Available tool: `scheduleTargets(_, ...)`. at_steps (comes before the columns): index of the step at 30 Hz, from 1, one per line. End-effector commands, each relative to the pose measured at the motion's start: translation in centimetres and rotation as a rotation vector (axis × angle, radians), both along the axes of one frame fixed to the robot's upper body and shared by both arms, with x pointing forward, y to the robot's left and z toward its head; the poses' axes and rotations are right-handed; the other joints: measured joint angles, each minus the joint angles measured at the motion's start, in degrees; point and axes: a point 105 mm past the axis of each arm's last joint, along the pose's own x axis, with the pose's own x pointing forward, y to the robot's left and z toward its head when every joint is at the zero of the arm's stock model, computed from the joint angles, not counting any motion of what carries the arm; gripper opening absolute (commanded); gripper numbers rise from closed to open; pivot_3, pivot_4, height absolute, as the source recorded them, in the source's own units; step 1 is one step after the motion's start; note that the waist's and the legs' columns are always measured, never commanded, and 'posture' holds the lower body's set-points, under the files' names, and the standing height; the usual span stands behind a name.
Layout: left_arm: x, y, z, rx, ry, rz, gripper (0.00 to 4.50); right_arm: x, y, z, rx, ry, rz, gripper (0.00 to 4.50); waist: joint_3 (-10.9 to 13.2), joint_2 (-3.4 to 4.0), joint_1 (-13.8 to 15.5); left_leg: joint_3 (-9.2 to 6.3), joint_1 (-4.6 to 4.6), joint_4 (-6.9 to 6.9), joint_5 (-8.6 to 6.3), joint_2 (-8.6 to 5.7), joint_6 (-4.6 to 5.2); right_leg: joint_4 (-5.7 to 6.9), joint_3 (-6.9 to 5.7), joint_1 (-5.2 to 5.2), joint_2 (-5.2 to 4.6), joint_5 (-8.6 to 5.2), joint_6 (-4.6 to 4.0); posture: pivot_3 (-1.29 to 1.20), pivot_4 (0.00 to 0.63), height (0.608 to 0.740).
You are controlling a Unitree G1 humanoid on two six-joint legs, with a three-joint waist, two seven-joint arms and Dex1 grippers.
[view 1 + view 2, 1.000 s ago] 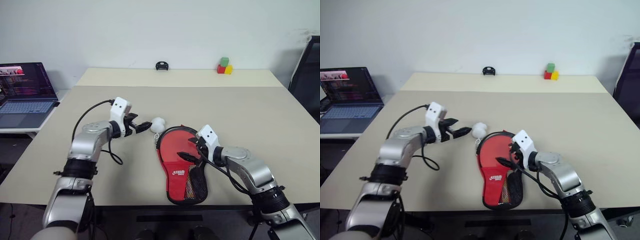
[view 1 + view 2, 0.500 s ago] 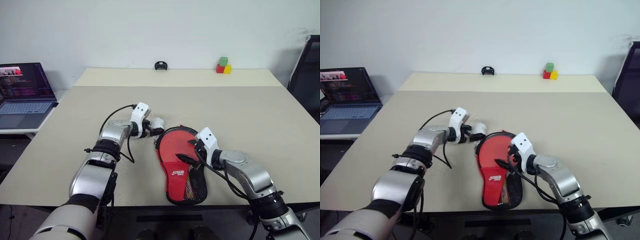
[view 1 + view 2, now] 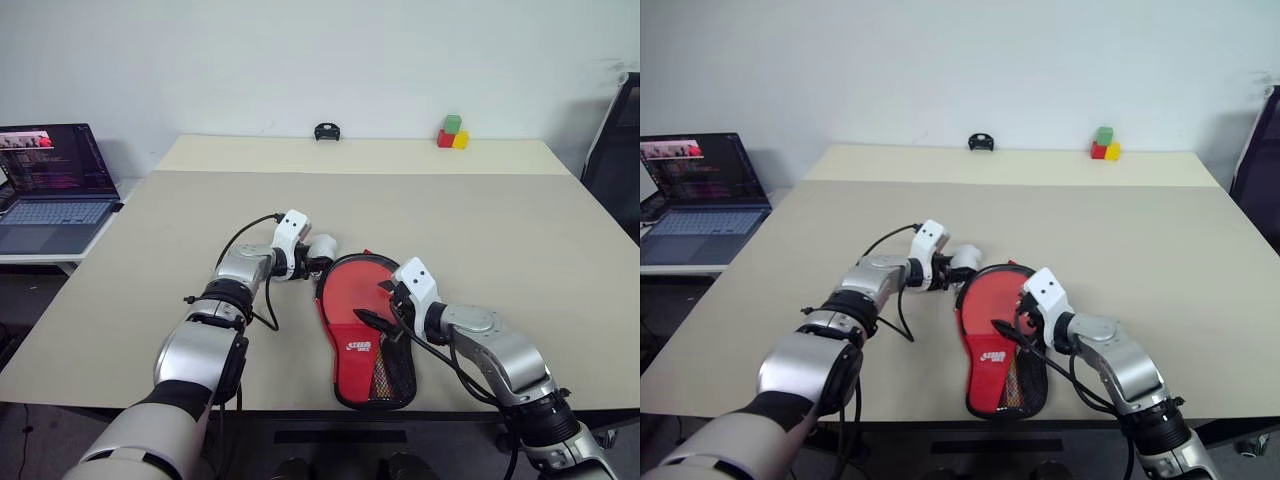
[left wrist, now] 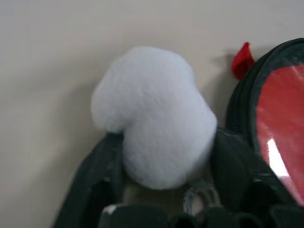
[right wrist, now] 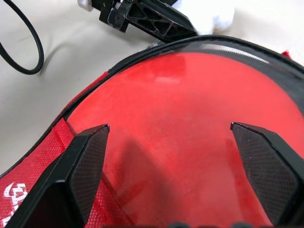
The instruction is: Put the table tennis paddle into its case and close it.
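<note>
The case (image 3: 367, 362) lies open on the table, red with a black mesh pocket and a white logo, edged by a black zipper. Inside its round end shows the red face of the table tennis paddle (image 3: 352, 292); the handle is hidden under the case's fabric. My right gripper (image 5: 168, 133) hovers open just over that red face (image 5: 180, 109), nothing between its fingers. A white fluffy ball (image 4: 152, 118) rests on the table by the case's top left rim. My left gripper (image 3: 311, 261) has a black finger (image 4: 102, 166) pressed against each side of it.
An open laptop (image 3: 50, 185) sits on a side table at far left. Coloured blocks (image 3: 450, 132) and a small black object (image 3: 326, 131) stand at the table's far edge. A dark chair (image 3: 618, 140) is at right. A red zipper tab (image 4: 243, 59) sticks out beside the ball.
My left arm swung right and down to the white ball, and its fingers closed in on it. The right gripper stayed over the paddle face.
</note>
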Motion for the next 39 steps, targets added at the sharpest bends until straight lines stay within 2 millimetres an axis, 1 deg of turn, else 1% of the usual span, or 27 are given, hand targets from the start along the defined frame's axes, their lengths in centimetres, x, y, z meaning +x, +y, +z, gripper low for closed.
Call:
scheduleTargets(1, 0.1, 0.2, 0.9, -0.024, -0.028, -0.009, 1.25, 0.0, -0.1, 0.4, -0.009, -0.028, -0.009, 4.5, 0.0, 0.0, 0.0, 0.0, 0.0, 0.0, 0.0, 0.0, 0.0, 0.0, 0.0, 0.0, 0.0, 0.0, 0.0, 0.0, 0.15, 0.74)
scheduleTargets(4, 0.1, 0.5, 0.6, -0.023, -0.025, -0.005, 0.38, 0.0, -0.1, -0.3, -0.038, -0.003, 0.001, 4.5, 0.0, 0.0, 0.0, 0.01, 0.01, 0.0, 0.0, 0.01, 0.0, 0.01, 0.0, 0.0, 0.0, 0.0, 0.0, 0.0, 0.15, 0.74)
scheduleTargets(5, 0.1, 0.7, 0.6, -0.021, -0.025, 0.0, 0.19, 0.0, -0.1, -0.7, -0.05, 0.015, 0.006, 4.5, 0.0, 0.0, 0.0, 0.01, 0.01, 0.0, 0.0, 0.01, 0.0, 0.01, 0.0, 0.0, 0.01, 0.0, 0.0, 0.0, 0.15, 0.74)
scheduleTargets(6, 0.1, 0.9, 0.5, -0.018, -0.027, 0.005, 0.13, -0.1, 0.0, -1.0, -0.057, 0.033, 0.013, 4.5, 0.0, 0.0, 0.0, 0.01, 0.02, 0.0, 0.0, 0.01, 0.0, 0.01, 0.0, 0.0, 0.01, 0.0, 0.0, 0.0, 0.15, 0.74)
scheduleTargets(8, 0.1, 1.1, 0.6, -0.016, -0.034, 0.015, 0.13, -0.4, 0.2, -1.7, -0.073, 0.06, 0.033, 4.5, 0.0, -0.03, -0.1, 0.01, 0.04, 0.0, 0.0, 0.01, 0.0, 0.02, 0.01, 0.0, 0.01, 0.0, 0.0, 0.0, 0.15, 0.74)
scheduleTargets(12, 0.2, 1.2, 0.9, -0.017, -0.041, 0.017, 0.13, -0.8, 0.4, -2.3, -0.077, 0.094, 0.051, 4.5, 0.0, -0.03, -0.1, 0.01, 0.05, 0.01, 0.0, 0.02, 0.0, 0.04, 0.01, 0.01, 0.01, 0.0, 0.0, 0.0, 0.15, 0.74)
scheduleTargets(15, 0.3, 1.0, 1.1, -0.014, -0.048, 0.009, 0.13, -1.0, 0.3, -3.0, -0.1, 0.118, 0.055, 4.5, 0.0, -0.06, -0.1, 0.01, 0.07, 0.01, 0.0, 0.03, 0.0, 0.04, 0.01, 0.02, 0.02, 0.0, 0.0, 0.0, 0.15, 0.74)
scheduleTargets(21, 0.8, 0.0, 2.1, 0.017, -0.093, -0.006, 0.13, -0.6, -0.5, -4.6, -0.147, 0.159, 0.032, 4.5, -0.2, -0.26, -0.1, 0.01, 0.12, 0.01, 0.0, 0.03, 0.0, 0.06, 0.01, 0.06, 0.02, 0.0, 0.0, 0.0, 0.15, 0.74)
scheduleTargets(26, 1.1, -0.6, 2.7, 0.056, -0.131, -0.02, 0.13, -0.7, -0.5, -5.0, -0.16, 0.169, 0.03, 4.5, -0.4, -0.51, -0.1, 0.0, 0.2, 0.02, 0.0, 0.03, 0.0, 0.09, -0.02, 0.15, 0.02, 0.01, 0.0, 0.0, 0.15, 0.74)
scheduleTargets(31, 1.8, -1.4, 3.6, 0.126, -0.21, -0.006, 0.13, -0.9, -0.9, -5.6, -0.166, 0.185, 0.012, 4.5, -0.5, -0.58, -0.1, -0.01, 0.2, 0.03, 0.0, 0.02, 0.0, 0.11, -0.03, 0.15, 0.03, 0.02, 0.0, 0.0, 0.15, 0.74)
scheduleTargets(39, 2.8, -2.6, 5.2, 0.219, -0.344, 0.04, 0.13, -1.9, -0.8, -6.1, -0.159, 0.214, -0.013, 4.5, -0.6, -0.62, 0.0, -0.02, 0.18, 0.03, 0.0, 0.02, 0.0, 0.07, -0.03, 0.15, 0.02, 0.02, 0.01, 0.0, 0.15, 0.74)
